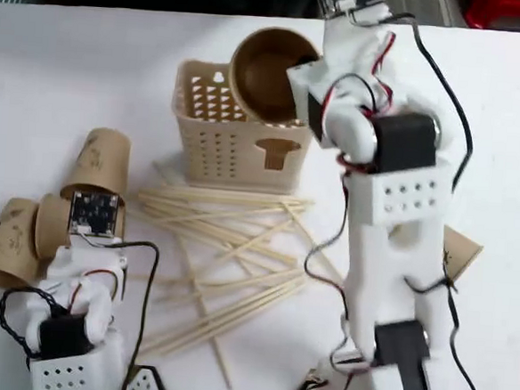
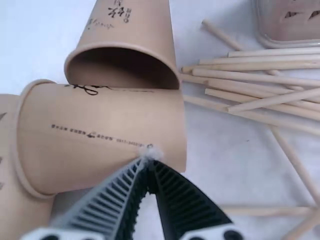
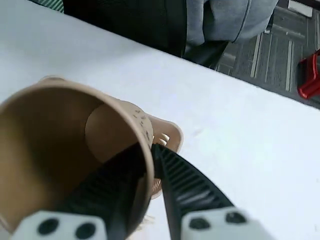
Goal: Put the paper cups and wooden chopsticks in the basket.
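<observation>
Now R end effector (image 3: 152, 150) grips cup (image 3: 50, 135) over basket (image 1: 236, 153); L end effector (image 2: 146, 161) closed.

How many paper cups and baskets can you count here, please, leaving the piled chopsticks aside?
Paper cups: 5 (one in the right hand, three by the left hand, one partly behind the right arm)
Basket: 1
Total: 6

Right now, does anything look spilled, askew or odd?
The wooden chopsticks lie scattered criss-cross on the table by the basket, and three paper cups lie on their sides near the left gripper. Nothing looks damaged.
</observation>
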Robot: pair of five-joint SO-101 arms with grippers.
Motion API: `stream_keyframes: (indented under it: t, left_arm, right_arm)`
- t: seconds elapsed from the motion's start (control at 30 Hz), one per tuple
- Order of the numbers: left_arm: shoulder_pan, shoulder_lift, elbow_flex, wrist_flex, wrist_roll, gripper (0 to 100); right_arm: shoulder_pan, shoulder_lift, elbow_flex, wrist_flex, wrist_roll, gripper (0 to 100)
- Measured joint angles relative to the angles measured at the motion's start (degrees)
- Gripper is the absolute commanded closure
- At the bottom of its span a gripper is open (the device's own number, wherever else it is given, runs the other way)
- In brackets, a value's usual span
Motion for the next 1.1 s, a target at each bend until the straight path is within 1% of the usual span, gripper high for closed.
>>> stream_keyframes:
  t: [0.13,0.33,0.4,0.53,0.6,0.77,0.9,0.97,1.1]
  left_arm:
    - [0.0,0.0,0.0,0.0,0.0,98]
    - [0.0,0.0,0.0,0.0,0.0,98]
    - [0.0,0.0,0.0,0.0,0.0,98]
    - [0.0,0.0,0.0,0.0,0.0,98]
    - [0.0,0.0,0.0,0.0,0.0,98]
    - [0.0,0.0,0.0,0.0,0.0,98]
    - [0.0,0.0,0.0,0.0,0.0,98]
    - [0.0,0.0,0.0,0.0,0.0,98]
    - [0.0,0.0,0.0,0.0,0.0,98]
  right_arm:
    - [0.2,6.5,-5.0,4.0,-0.4,97.8]
    - [0.4,12.6,-10.9,9.1,-3.9,96.7]
    - [1.2,14.2,-12.2,10.3,-4.0,91.4]
    - [1.1,16.0,-14.3,13.0,-4.0,74.8]
    - [1.1,16.1,-15.0,14.1,-4.0,71.5]
    - [1.4,15.6,-15.7,14.7,-4.0,71.5]
    - [1.2,12.6,-15.7,14.7,-4.0,71.6]
    - [2.3,10.7,-15.7,14.7,-4.0,71.6]
    - [7.3,6.0,-12.7,14.7,-4.0,71.6]
